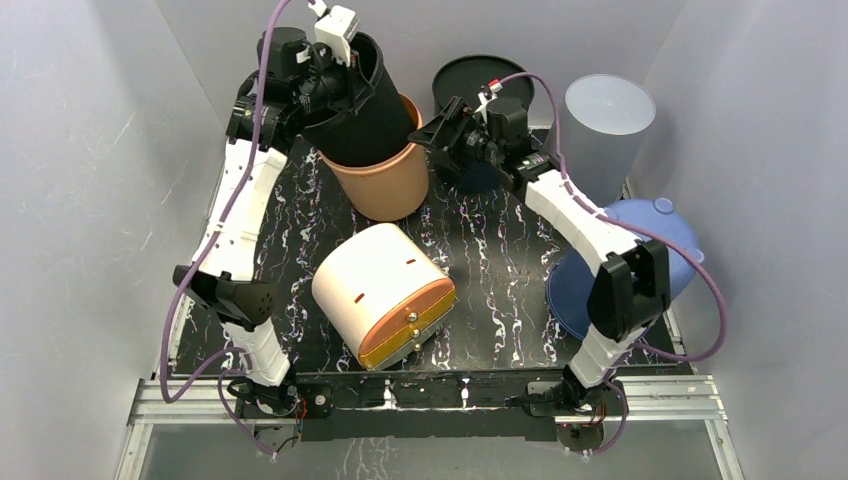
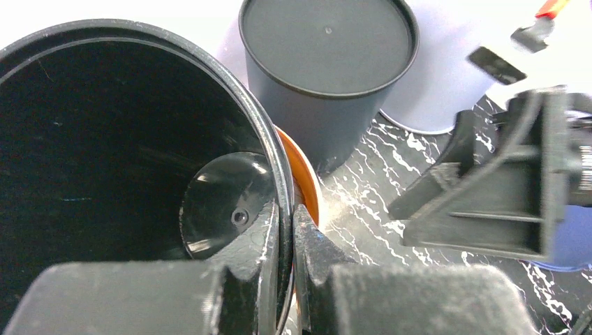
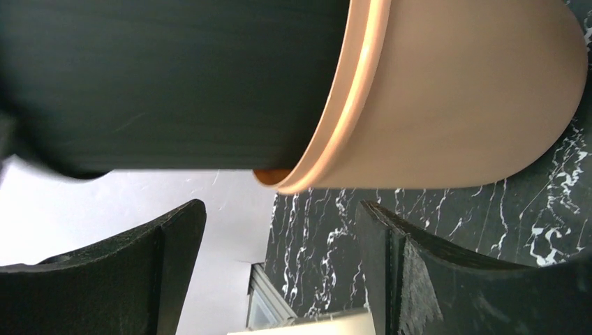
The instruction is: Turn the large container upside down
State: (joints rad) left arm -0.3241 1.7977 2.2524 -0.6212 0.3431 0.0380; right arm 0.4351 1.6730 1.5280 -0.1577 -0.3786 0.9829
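Our left pincer [image 2: 286, 218] pinches the rim of the tall black plastic container [image 1: 352, 118], upper left of the top view. We should use our spread right pincer [image 3: 279, 209] to steady the tan round pot [image 3: 454, 91] holding it.

On the marbled table [image 1: 490, 290] a cream round-topped box with small drawers stands upright, with a blue tub [image 1: 655, 215] to its right.

Lab booth: plain grey walls [image 1: 60, 200], aluminium frame [image 1: 680, 398].
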